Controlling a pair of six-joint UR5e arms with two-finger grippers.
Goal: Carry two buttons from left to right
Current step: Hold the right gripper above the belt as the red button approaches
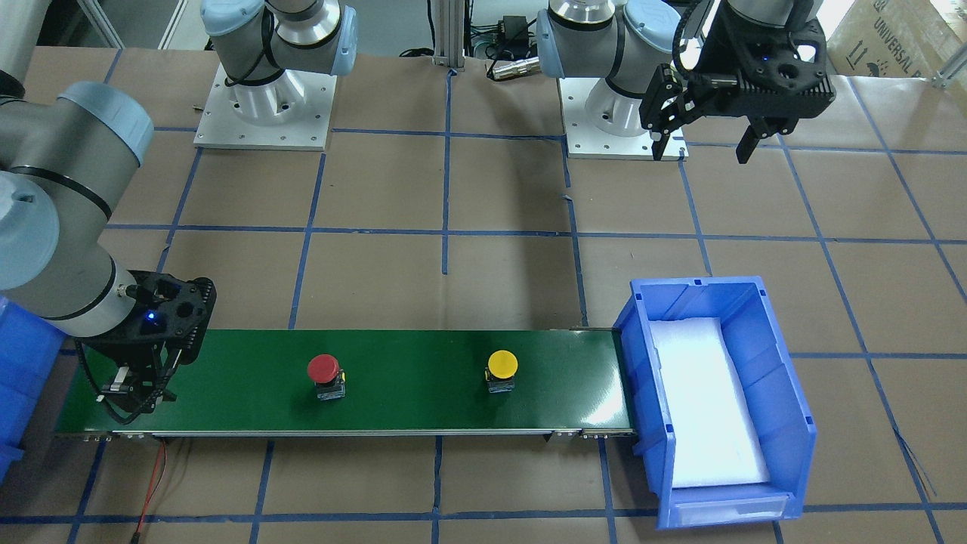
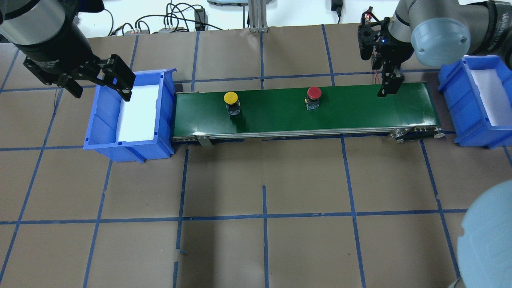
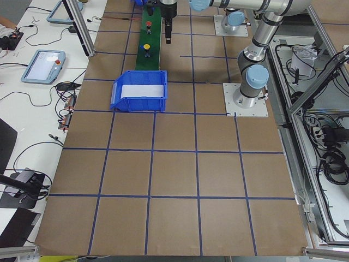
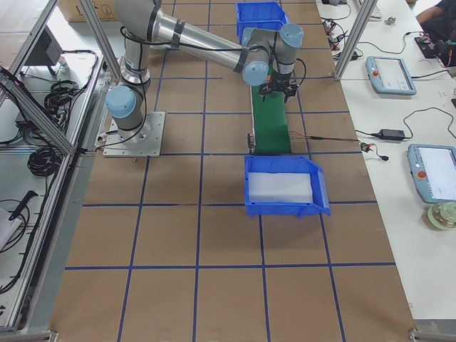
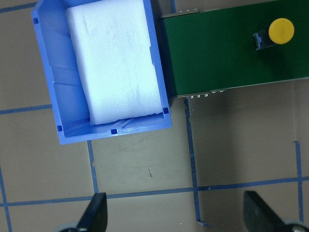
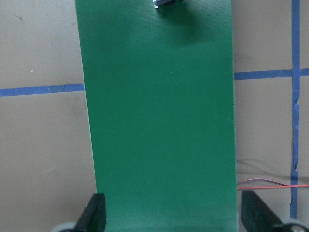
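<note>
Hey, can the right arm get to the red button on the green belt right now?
Probably yes. The right pincer hangs open over one end of the green belt, and the red button stands farther along it with only bare belt between them. The yellow button sits beyond it.

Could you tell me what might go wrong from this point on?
1. The red button, wide cap on a small base, could tip if the open right end effector above the conveyor belt clips its cap.
2. If the belt runs, a late grasp might let a button drop into the gap before the right bin.
</note>
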